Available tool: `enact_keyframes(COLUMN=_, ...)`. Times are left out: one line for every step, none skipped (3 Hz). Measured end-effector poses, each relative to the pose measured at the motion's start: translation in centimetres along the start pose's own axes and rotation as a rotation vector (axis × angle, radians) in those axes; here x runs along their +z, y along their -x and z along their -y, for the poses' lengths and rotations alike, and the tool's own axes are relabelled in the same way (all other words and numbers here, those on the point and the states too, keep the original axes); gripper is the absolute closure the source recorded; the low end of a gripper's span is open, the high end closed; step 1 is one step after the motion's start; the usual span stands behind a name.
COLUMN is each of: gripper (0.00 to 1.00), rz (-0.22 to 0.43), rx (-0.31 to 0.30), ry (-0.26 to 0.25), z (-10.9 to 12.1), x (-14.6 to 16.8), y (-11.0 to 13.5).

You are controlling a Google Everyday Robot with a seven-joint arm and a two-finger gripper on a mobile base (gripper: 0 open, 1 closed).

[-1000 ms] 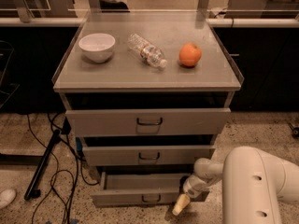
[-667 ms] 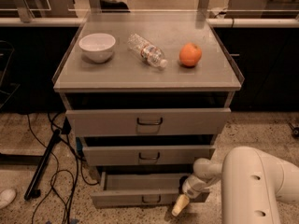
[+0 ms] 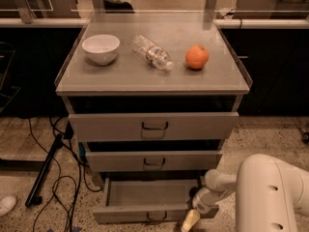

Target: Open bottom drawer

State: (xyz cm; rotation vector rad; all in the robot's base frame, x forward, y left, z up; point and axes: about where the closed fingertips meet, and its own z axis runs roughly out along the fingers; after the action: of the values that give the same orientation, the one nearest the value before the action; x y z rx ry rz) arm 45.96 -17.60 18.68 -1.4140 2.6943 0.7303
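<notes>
— What is on the far left?

— At the floor edge there is a white shoe tip (image 3: 6, 204). Beside it black cables (image 3: 67, 187) trail over the speckled floor, and a dark bar (image 3: 44, 170) leans slantwise towards the cabinet.

— And on the cabinet itself?

— On its grey top (image 3: 120, 79) a white bowl (image 3: 101, 48) stands upright at the left. A clear plastic bottle (image 3: 152, 53) lies on its side in the middle, its cap pointing to the right front. An orange (image 3: 197, 57) sits at the right, near the bottle but not touching it.

— The drawers?

— There are three grey fronts, one under the other. The top drawer (image 3: 153, 126) and the middle drawer (image 3: 153, 161) each show a dark gap above the front. The bottom drawer (image 3: 145, 212) is lowest and is pulled out the furthest, so its shallow grey tray lies open to view. Its small dark handle (image 3: 157, 217) is at the middle of the front, right at the lower edge of the view.

— Where is the gripper?

— The gripper (image 3: 189, 221) is low down, at the right end of the bottom drawer's front, to the right of the handle. Its cream tip points downwards. I cannot tell how wide it stands, nor whether it grasps anything.

— And on the right?

— The robot's white arm (image 3: 270, 192) fills the lower right corner and reaches leftwards to the gripper
</notes>
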Motion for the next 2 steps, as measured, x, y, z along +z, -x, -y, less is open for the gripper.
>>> enact_keyframes(gripper=0.00, rz=0.007, rx=0.010, ry=0.038, z=-3.15, x=-2.78, y=-3.43)
enact_keyframes(gripper=0.00, rz=0.007, rx=0.010, ry=0.038, z=-3.15, x=-2.78, y=-3.43)
